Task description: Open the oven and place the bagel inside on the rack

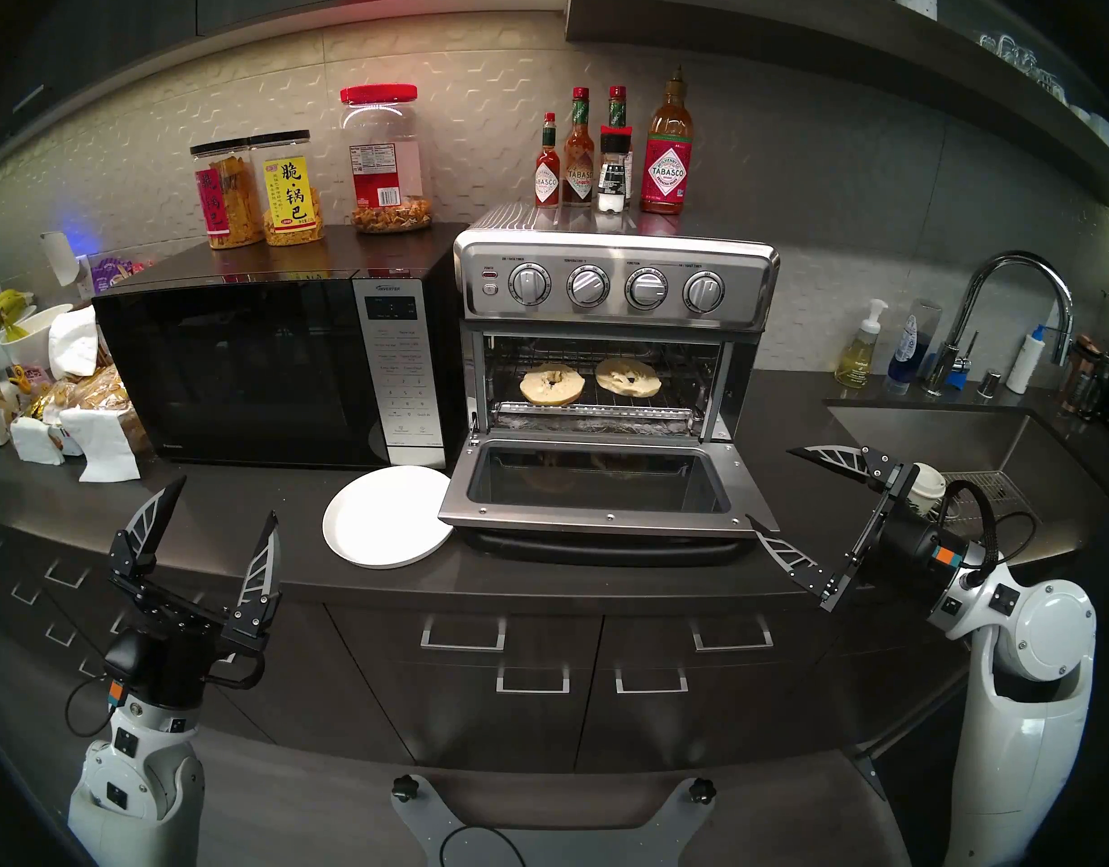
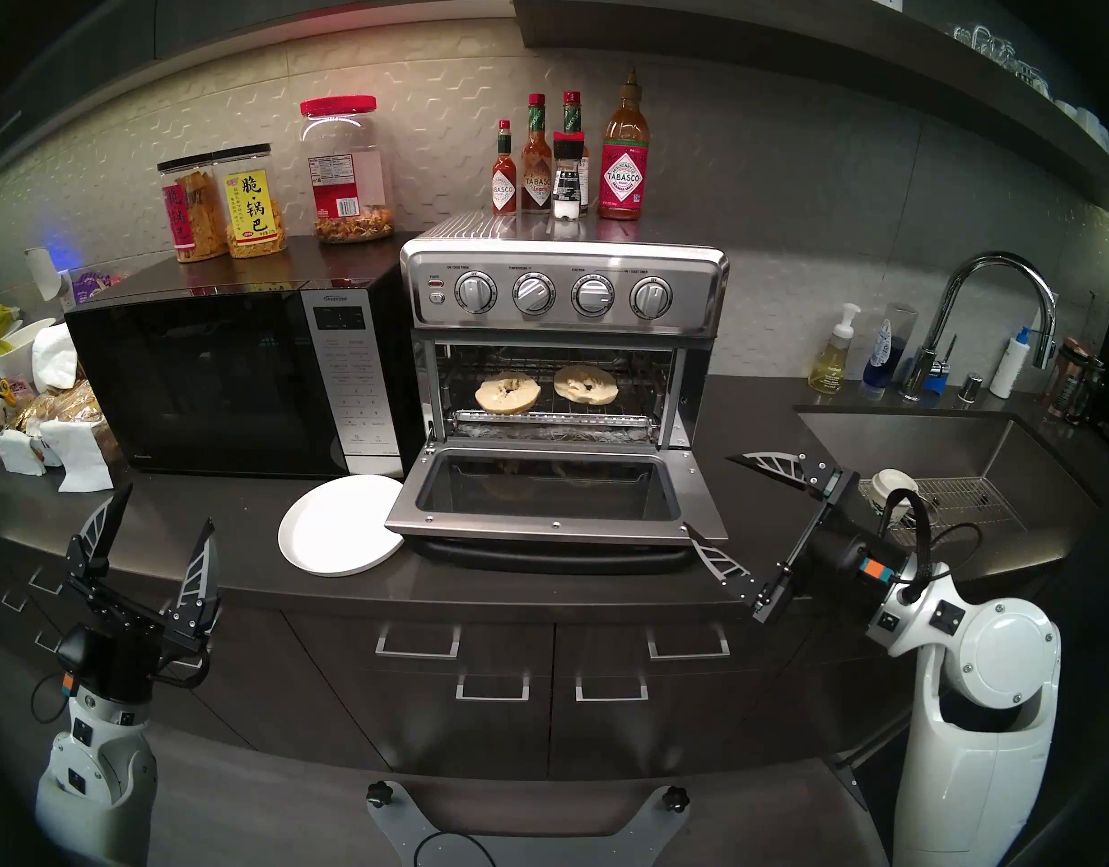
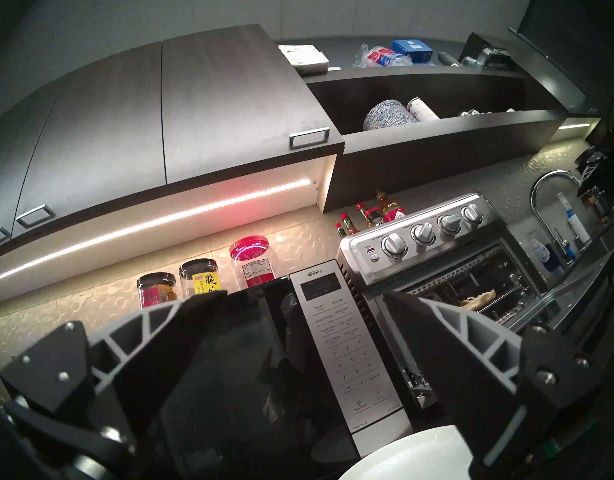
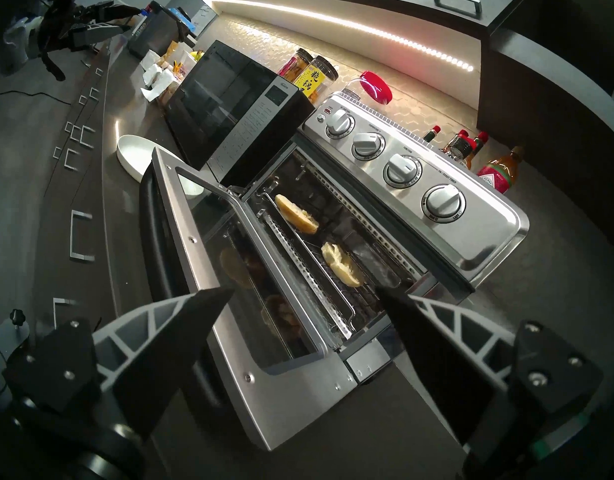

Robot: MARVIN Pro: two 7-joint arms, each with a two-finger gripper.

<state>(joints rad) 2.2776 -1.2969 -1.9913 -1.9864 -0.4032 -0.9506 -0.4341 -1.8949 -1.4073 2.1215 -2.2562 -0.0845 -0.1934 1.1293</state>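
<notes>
we judge the bagel light, soft and crumbly, best pinched by its rim; both grippers' fingers gape empty.

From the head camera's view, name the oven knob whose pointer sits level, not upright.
The third knob from the left on the oven: its bar lies level, while the others stand upright or slanted.

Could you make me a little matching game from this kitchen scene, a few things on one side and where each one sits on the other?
Things:
1. bagel halves
2. white plate
3. hot sauce bottles
4. snack jars

Places:
A. on top of the microwave
B. on the counter, beside the open oven door
C. on the rack inside the oven
D. on top of the oven

Pairs: 1-C, 2-B, 3-D, 4-A
</notes>
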